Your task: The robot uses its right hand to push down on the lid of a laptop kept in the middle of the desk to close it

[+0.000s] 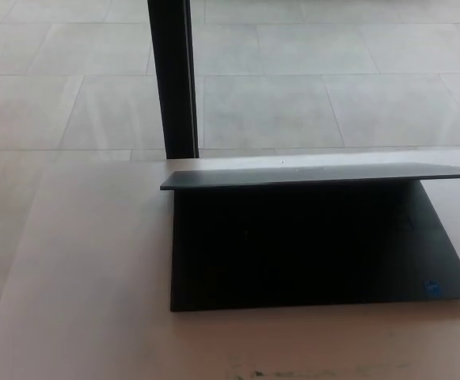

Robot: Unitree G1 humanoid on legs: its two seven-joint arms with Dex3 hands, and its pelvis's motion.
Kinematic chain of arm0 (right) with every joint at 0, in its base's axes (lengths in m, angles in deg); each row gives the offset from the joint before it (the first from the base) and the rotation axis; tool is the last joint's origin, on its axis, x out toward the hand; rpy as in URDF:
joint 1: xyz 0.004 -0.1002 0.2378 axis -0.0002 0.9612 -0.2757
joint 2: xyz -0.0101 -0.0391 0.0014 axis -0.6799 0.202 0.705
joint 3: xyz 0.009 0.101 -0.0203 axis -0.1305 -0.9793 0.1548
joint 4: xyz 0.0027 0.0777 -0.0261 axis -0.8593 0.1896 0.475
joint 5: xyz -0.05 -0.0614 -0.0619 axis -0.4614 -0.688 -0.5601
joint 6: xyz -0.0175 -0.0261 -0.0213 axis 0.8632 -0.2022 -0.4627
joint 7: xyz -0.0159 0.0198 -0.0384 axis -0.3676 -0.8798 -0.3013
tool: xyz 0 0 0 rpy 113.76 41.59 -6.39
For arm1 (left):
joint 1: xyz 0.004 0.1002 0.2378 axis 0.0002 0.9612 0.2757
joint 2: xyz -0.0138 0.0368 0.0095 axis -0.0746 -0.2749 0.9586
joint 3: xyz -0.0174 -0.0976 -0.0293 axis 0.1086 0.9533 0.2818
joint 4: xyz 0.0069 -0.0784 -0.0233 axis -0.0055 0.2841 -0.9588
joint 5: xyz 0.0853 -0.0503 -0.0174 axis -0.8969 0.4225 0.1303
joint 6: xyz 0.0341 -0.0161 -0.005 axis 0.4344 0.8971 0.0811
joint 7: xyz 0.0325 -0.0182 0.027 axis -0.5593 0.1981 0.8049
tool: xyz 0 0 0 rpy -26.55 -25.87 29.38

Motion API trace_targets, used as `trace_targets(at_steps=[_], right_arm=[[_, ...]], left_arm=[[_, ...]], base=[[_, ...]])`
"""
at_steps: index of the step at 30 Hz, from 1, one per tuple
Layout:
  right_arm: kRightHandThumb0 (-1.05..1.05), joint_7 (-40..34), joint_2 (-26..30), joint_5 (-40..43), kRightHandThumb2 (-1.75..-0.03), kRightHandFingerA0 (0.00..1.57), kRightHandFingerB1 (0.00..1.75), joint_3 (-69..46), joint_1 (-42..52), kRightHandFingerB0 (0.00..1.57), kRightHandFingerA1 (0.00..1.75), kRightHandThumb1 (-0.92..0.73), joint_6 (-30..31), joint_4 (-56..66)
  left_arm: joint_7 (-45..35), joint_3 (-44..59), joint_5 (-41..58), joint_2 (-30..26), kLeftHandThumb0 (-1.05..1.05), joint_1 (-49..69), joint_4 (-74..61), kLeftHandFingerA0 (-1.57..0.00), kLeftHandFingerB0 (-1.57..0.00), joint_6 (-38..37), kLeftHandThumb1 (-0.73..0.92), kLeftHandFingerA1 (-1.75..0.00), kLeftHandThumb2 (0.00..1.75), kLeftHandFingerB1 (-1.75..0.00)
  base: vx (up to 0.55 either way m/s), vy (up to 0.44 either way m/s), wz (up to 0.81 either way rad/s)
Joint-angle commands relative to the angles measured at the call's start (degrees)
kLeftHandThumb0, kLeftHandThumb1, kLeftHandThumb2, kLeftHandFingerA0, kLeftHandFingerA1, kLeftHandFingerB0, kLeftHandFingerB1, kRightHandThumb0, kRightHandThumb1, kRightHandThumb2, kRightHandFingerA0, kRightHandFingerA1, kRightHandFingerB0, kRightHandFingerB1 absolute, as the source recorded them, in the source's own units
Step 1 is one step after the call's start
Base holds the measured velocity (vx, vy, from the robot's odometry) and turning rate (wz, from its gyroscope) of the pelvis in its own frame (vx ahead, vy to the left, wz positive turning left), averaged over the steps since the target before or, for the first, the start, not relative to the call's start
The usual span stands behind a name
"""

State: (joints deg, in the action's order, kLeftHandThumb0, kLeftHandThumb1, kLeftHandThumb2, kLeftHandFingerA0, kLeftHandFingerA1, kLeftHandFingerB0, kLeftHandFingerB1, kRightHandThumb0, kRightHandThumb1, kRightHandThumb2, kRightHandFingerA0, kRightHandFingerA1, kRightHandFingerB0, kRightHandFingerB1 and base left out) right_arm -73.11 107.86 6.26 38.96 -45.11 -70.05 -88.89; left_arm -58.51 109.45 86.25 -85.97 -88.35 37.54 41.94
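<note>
Dark laptop on the pale worktop, set right of centre in the head view, its right edge running close to the picture's right border. Lid partly lowered, tipped forward over the base and seen almost edge-on as a thin grey slab across the top of the machine, still clear of the base along the near side. Keyboard deck deep in shadow under the lid, keys too dark to make out. Small blue sticker on the near right corner of the base. Near edge of the base roughly parallel to the front of the worktop, a bare strip of pale surface between them, with a few dark specks or scuffs low in the picture. Beyond the worktop, a floor of large light tiles, and a black upright post rising from just behind the worktop's far edge, behind the laptop's left end. Something dark at the bottom left corner of the picture, too little of it visible to name. No robot hand in the picture, left or right, so nothing to tell of fingers apart or together.
</note>
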Motion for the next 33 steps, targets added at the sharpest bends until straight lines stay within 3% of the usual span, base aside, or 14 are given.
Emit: trace_targets(at_steps=[1,2,3,6,7,9,10,11,12,18,23,31,32,33], right_arm=[[-0.98,-10.0,9.3,28.2,-0.69,0.37,1.08,-29.2,-11.2,0.00,1.62,-0.92,5.3,2.5],[-0.86,-10.6,12.1,22.1,-1.16,0.51,0.66,-25.4,-11.5,0.09,1.13,-0.77,5.9,2.2],[-0.86,-10.5,11.9,21.8,-1.16,0.51,0.66,-25.8,-11.7,0.09,1.13,-0.77,6.0,2.2],[-0.78,-11.7,14.4,20.9,-0.68,0.00,0.59,-26.9,-15.9,0.00,1.05,-0.92,4.9,1.6],[-0.82,-10.8,15.7,20.0,-0.69,0.00,0.44,-26.7,-17.7,0.00,0.75,-0.92,4.0,1.1],[-0.86,-11.6,17.9,18.9,-0.68,0.00,0.65,-26.4,-21.2,0.00,0.85,-0.92,5.2,1.3],[-0.94,-11.1,19.9,18.6,-1.09,0.21,0.64,-25.4,-25.3,0.05,0.94,-0.73,7.2,3.3],[-0.97,-10.4,20.1,19.7,-1.10,0.37,0.70,-25.4,-27.4,0.03,1.02,-0.74,9.6,6.1],[-0.84,-10.4,20.1,19.6,-0.65,0.23,1.02,-24.7,-29.0,0.00,1.38,-0.92,10.8,8.1],[-0.88,0.6,18.0,18.9,-0.66,0.72,0.73,-13.1,-33.4,0.48,0.90,-0.85,14.5,27.6],[-0.86,3.5,18.3,13.6,-0.67,0.33,0.39,-1.0,-38.7,0.35,0.54,-0.89,14.8,34.5],[-0.82,10.7,17.4,-0.7,-0.68,0.32,0.30,20.6,-43.7,0.30,0.43,-0.90,4.8,33.4],[-0.93,10.4,16.1,-2.1,-1.13,0.29,0.43,23.5,-43.9,0.26,0.51,-0.72,5.4,34.0],[-0.89,10.7,15.8,-3.9,-0.68,0.31,0.30,26.0,-44.0,0.30,0.41,-0.91,4.5,34.0]], left_arm=[[-3.0,20.0,20.5,-6.3,-1.05,-7.2,6.4,-0.20,-0.01,1.2,0.82,-0.97,0.79,-1.55],[-2.9,20.0,19.8,-6.6,-1.05,-7.2,6.4,-0.20,-0.01,1.1,0.88,-0.94,0.82,-1.49],[-3.0,20.4,19.4,-6.7,-1.05,-7.4,6.6,-0.20,-0.01,1.2,0.88,-0.94,0.82,-1.49],[-4.1,21.4,19.0,-7.0,-1.05,-7.6,6.8,-0.20,-0.01,1.2,0.85,-0.97,0.85,-1.50],[-4.3,21.9,18.8,-7.1,-1.05,-7.8,6.9,-0.21,0.00,1.2,0.79,-0.97,0.82,-1.55],[-4.0,22.8,18.6,-7.4,-1.05,-8.3,7.5,-0.21,-0.02,1.4,0.84,-0.97,0.82,-1.51],[-4.0,23.2,18.3,-7.6,-1.05,-8.6,8.0,-0.19,0.00,1.3,0.78,-0.94,0.85,-1.56],[-4.1,23.3,18.0,-7.8,-1.05,-8.7,8.3,-0.19,-0.03,1.2,0.82,-0.96,0.79,-1.56],[-3.9,23.4,17.8,-7.8,-1.05,-8.8,8.4,-0.18,-0.01,1.2,0.84,-0.95,0.78,-1.54],[-4.3,24.3,17.3,-7.6,-1.05,-8.3,8.7,-0.22,-0.01,0.5,0.85,-0.97,0.77,-1.53],[-5.1,24.4,17.5,-7.9,-1.05,-8.2,9.2,-0.20,0.00,0.5,0.83,-0.96,0.78,-1.54],[-5.5,25.0,18.1,-7.8,-1.05,-8.1,9.5,-0.20,-0.04,0.6,0.80,-0.95,0.80,-1.55],[-5.5,24.8,17.8,-7.6,-1.05,-8.0,9.4,-0.18,0.00,0.4,0.78,-0.94,0.83,-1.55],[-5.5,24.7,17.7,-7.5,-1.05,-7.9,9.4,-0.19,0.00,0.3,0.77,-0.93,0.86,-1.56]], base=[[0.00,0.000,0.00],[0.00,0.000,0.00],[0.00,0.000,0.00],[0.00,0.000,0.00],[0.00,0.000,0.00],[0.00,0.000,0.00],[0.00,0.000,0.00],[0.00,0.000,0.00],[0.00,0.000,0.00],[0.00,0.000,0.00],[0.00,0.000,0.00],[0.00,0.000,0.00],[0.00,0.000,0.00],[0.00,0.000,0.00]])
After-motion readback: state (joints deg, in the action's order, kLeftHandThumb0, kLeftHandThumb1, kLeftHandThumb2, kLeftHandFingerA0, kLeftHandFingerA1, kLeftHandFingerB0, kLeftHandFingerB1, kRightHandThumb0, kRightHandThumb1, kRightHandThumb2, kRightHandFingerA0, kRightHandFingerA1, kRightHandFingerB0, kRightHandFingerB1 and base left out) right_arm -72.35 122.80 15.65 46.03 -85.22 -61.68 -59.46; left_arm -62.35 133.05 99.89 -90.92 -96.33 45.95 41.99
